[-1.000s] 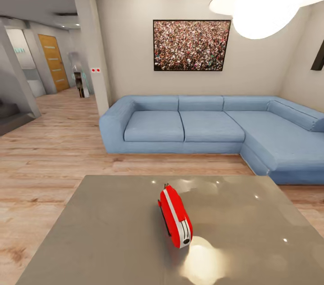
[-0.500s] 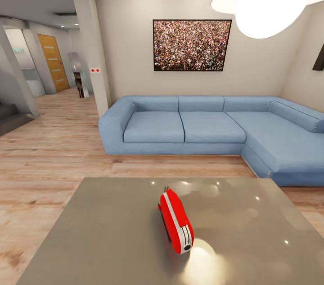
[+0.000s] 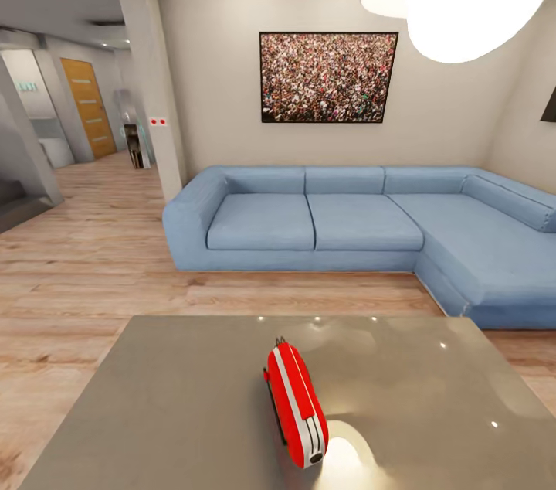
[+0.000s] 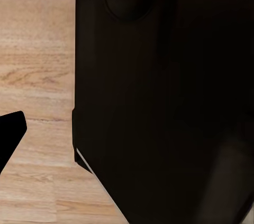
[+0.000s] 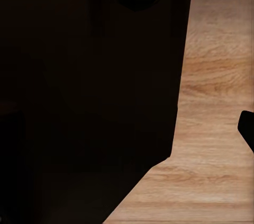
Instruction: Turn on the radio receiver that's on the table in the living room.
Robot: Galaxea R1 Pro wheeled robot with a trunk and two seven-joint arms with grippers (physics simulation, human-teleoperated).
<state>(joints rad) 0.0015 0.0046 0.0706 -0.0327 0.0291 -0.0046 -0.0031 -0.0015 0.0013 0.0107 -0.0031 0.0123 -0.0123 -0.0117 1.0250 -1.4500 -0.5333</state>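
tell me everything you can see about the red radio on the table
The radio receiver is small, glossy red plastic by its look, with rounded corners and white-and-grey trim bands running along its narrow edge. It stands upright on the grey reflective table, a little right of the middle, its narrow end toward the camera, with a small round grey detail at that end. A dark face shows on its left side. A thin part sticks up at its far top. Nothing but the tabletop touches it.

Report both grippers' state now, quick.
Left gripper: cannot be told; its wrist view is mostly dark.
Right gripper: cannot be told, same reason.
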